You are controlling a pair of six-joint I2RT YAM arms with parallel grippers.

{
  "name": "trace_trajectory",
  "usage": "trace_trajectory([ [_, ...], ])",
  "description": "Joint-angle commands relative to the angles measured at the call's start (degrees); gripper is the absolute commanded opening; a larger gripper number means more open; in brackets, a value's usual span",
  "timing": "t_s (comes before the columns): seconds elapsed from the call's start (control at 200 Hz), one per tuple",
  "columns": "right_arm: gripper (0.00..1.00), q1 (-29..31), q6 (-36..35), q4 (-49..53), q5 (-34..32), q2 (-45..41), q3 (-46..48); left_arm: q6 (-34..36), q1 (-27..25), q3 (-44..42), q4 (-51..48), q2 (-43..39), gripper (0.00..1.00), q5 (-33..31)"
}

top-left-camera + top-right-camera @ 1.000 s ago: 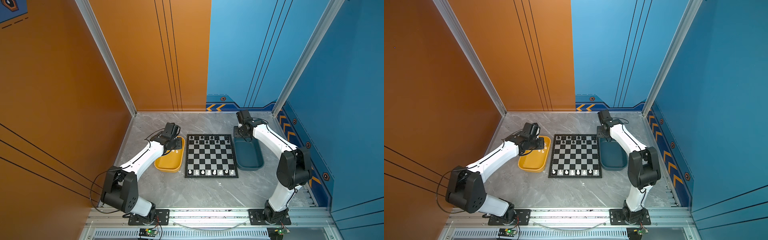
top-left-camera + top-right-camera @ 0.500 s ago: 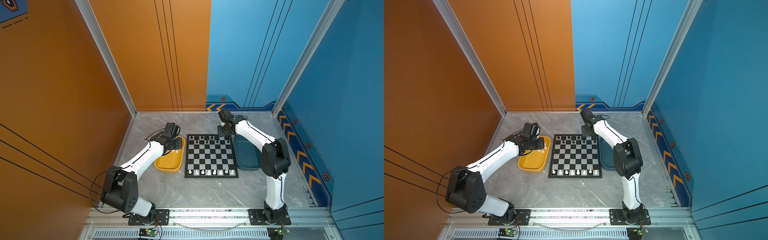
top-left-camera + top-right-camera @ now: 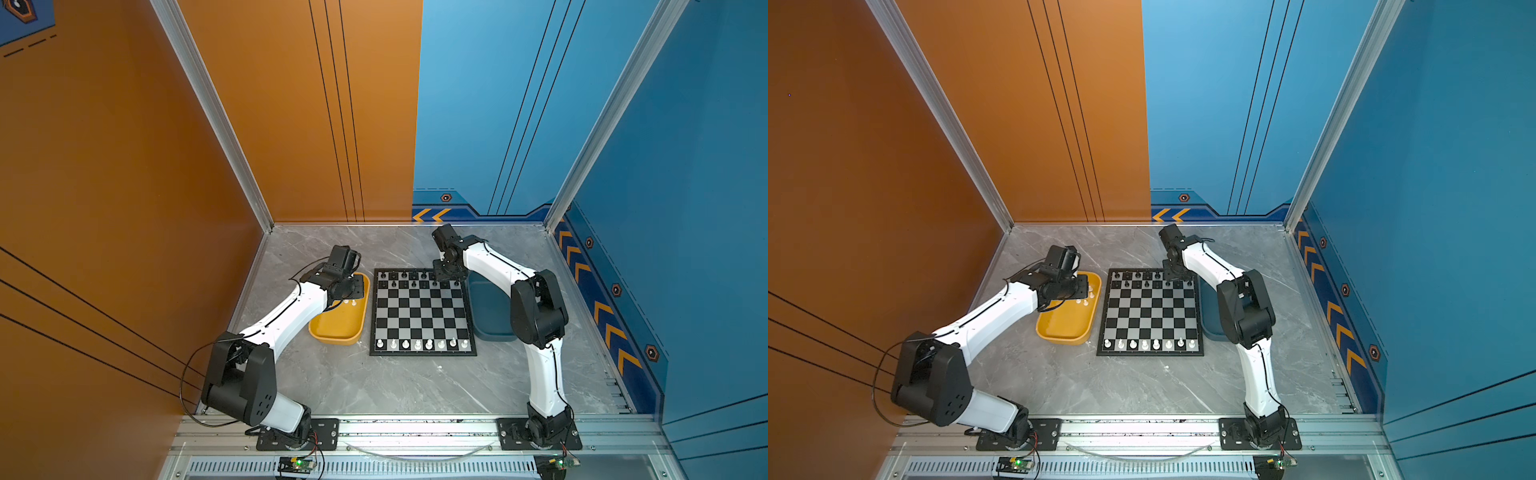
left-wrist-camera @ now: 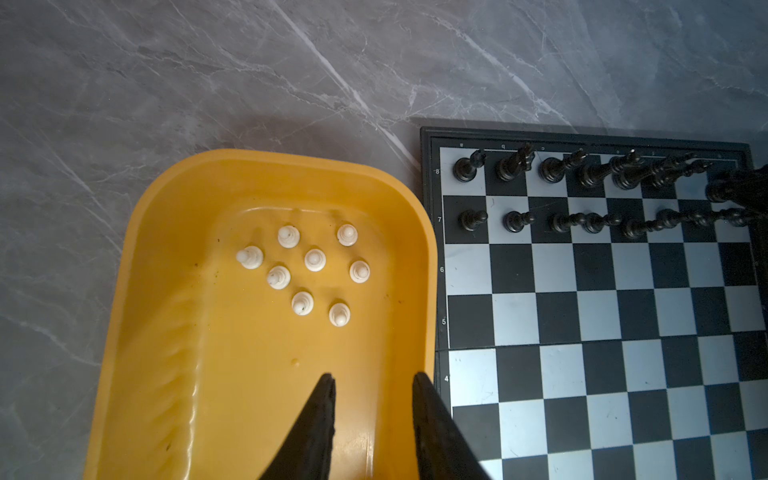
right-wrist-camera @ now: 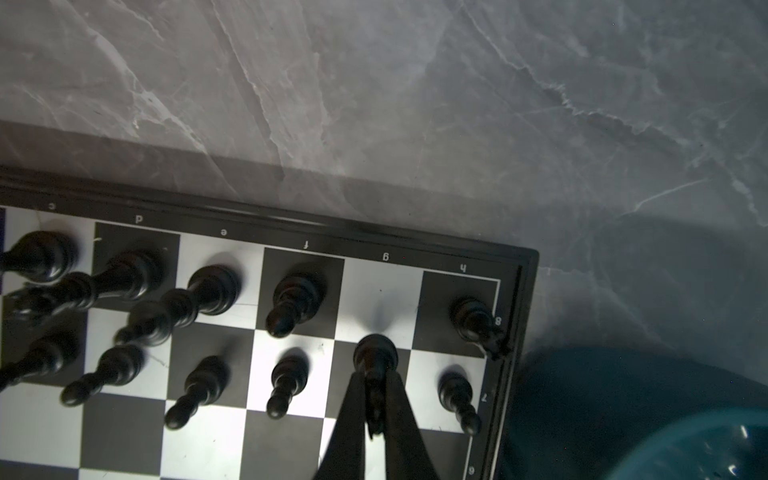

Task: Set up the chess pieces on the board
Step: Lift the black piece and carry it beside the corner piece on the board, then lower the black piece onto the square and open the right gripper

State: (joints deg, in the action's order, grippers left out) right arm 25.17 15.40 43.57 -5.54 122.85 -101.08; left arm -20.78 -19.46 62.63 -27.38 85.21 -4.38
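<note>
Black chessman [image 5: 375, 353]: tiny, likely light, slick hard plastic (top-heavy, probably tippy); I pinch its slim upper body in my right hand [image 5: 376, 376] over the board [image 5: 291, 223] at its bare g8 square, my left hand [image 4: 372, 380] spread empty above the yellow tray [image 4: 270, 158].

1. Both top views come from one stereo head set high above the near edge of the grey marbled tabletop [image 3: 415, 386]. It faces steeply down and forward, from far off.
2. Both top views share almost the whole scene: the square black-and-silver chessboard [image 3: 423, 311], the yellow plastic tray [image 3: 336, 328] and the dark blue plastic tray [image 3: 488, 307].
3. The left wrist camera looks down from close range past the left gripper [image 4: 372, 376] onto the yellow plastic tray and the adjoining chessboard edge.
4. The right wrist camera sits closer still. It looks down past the right gripper [image 5: 376, 374], clamped on a black plastic chessman [image 5: 375, 353], at a chessboard corner.
5. Both wrist views share the rows of black chessmen [image 4: 592, 174].
</note>
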Motion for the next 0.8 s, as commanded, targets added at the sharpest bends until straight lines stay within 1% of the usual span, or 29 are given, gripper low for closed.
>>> trace_trajectory([
  [0.0,0.00,-0.9,0.1,1.1,1.1,1.2,-1.5,0.5,0.2,-0.7,0.1,0.7,0.34,1.0],
  [0.27,0.00,-1.5,0.3,0.3,2.3,2.0,-1.6,0.5,0.3,-0.6,0.2,0.7,0.34,1.0],
  [0.295,0.00,-1.5,0.2,0.3,2.4,2.0,-3.1,0.6,0.3,-0.6,0.1,0.7,0.34,1.0],
  [0.496,0.00,-1.5,0.2,0.2,3.1,2.5,-3.8,0.6,0.4,-0.6,0.1,0.7,0.34,1.0],
  [0.791,0.00,-1.6,0.2,0.5,2.9,3.4,-4.4,0.6,0.4,-0.7,0.1,0.7,0.34,1.0],
])
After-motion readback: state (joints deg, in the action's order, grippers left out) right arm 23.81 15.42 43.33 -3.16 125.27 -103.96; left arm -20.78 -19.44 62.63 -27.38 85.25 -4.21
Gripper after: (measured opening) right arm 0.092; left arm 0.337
